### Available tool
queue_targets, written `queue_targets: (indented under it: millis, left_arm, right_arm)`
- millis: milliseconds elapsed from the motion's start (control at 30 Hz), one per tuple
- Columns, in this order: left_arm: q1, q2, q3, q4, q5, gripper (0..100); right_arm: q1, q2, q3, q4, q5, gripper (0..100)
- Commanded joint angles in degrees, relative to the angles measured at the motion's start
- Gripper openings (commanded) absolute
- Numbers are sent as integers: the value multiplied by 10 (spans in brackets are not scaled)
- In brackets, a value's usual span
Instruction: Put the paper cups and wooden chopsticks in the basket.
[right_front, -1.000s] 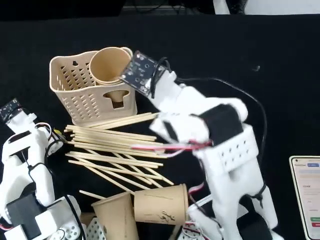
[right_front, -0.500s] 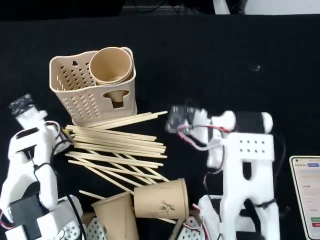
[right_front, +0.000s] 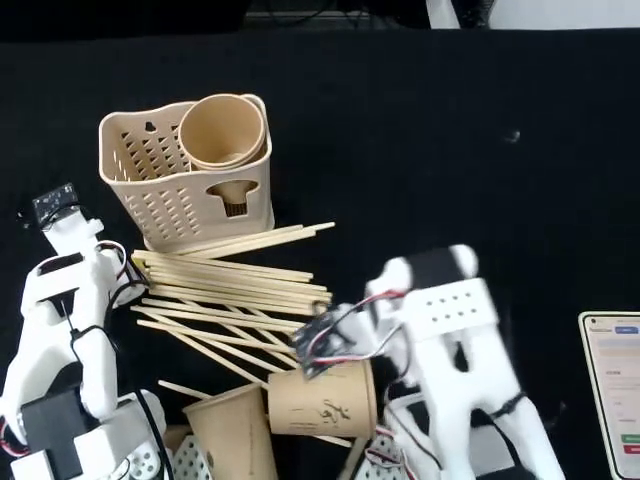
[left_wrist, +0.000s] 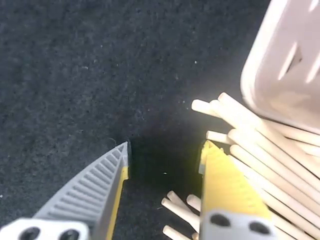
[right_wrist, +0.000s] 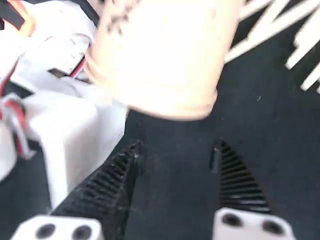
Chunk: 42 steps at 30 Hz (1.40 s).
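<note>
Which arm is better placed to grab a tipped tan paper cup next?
Right, likely: the right gripper points, open, at a tipped tan paper cup ahead. The left gripper sits at the wooden chopstick ends beside the beige plastic basket.

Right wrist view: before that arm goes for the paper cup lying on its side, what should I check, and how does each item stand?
1. Right gripper open and holding nothing: ok.
2. Tan paper cup between the jaws: not ok, it lies ahead of the fingertips.
3. Room in the beige slotted plastic basket: ok, the stacked cups fill one end and the other end looks free.
4. Left gripper clear of that cup: ok, it is open by the ends of the wooden chopsticks near the basket.
5. Cup free of the chopsticks under it: cannot tell.
</note>
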<state>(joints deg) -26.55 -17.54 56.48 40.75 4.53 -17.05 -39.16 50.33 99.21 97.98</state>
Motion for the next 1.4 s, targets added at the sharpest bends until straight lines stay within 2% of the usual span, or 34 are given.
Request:
queue_targets:
  millis: [0,133,333,467,600,667,800,833,933,1033,1233,1367]
  left_arm:
    - [16,-8,-4,-5,-6,234]
    - [16,-8,-4,-7,-6,234]
    - [16,-8,-4,-7,-7,234]
    - [16,-8,-4,-7,-8,234]
    - [16,-8,-4,-7,-8,234]
    - [16,-8,-4,-7,-8,234]
    - [16,-8,-4,-7,-9,234]
    - [16,-8,-4,-7,-9,234]
    - [16,-8,-4,-7,-9,234]
    - [16,-8,-4,-7,-9,234]
    - [16,-8,-4,-7,-9,234]
    - [16,-8,-4,-7,-6,234]
  right_arm:
    - [-98,-20,15,-16,-76,245]
    - [-181,-20,24,-61,-164,244]
    - [-284,-21,2,-69,-282,244]
    - [-310,-21,-58,-72,-360,243]
    - [-311,-21,-80,-106,-404,239]
    - [-316,-21,-80,-127,-421,192]
    - [-332,-21,-85,-165,-459,11]
    - [-332,-21,-87,-171,-469,10]
    - [-331,-21,-117,-167,-498,10]
    - [-296,-21,-174,-132,-518,11]
    - [-152,-15,-384,-24,-599,11]
    - [-93,-15,-522,4,-655,11]
